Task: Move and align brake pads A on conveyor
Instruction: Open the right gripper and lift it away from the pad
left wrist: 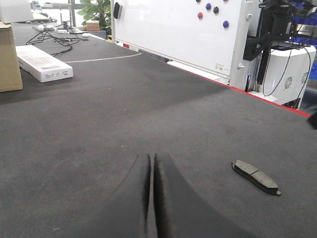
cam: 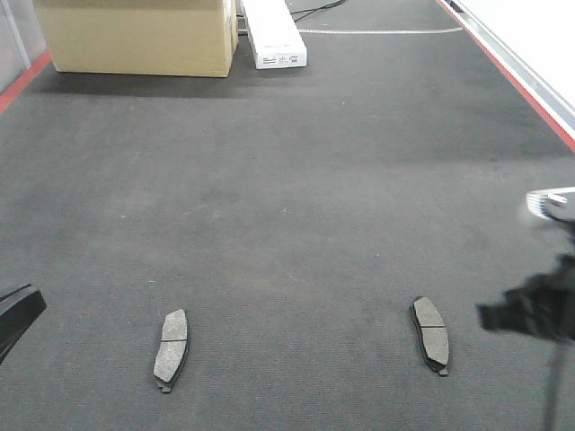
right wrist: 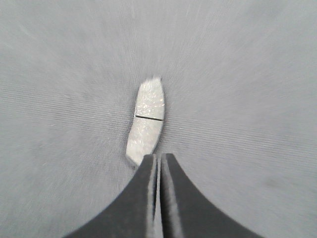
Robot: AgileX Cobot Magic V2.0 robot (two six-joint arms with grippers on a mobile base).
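Dark-grey, slightly curved flat brake pad lies on the charcoal felt conveyor belt just ahead of the right claw, long axis roughly in line with it; claw pinched closed, empty, nearer than the left claw, likewise closed.

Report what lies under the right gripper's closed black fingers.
A flat grey grooved brake pad lies on the charcoal felt conveyor belt beneath the right gripper. Its near end is covered by the fingertips, but they are well above it, not touching.
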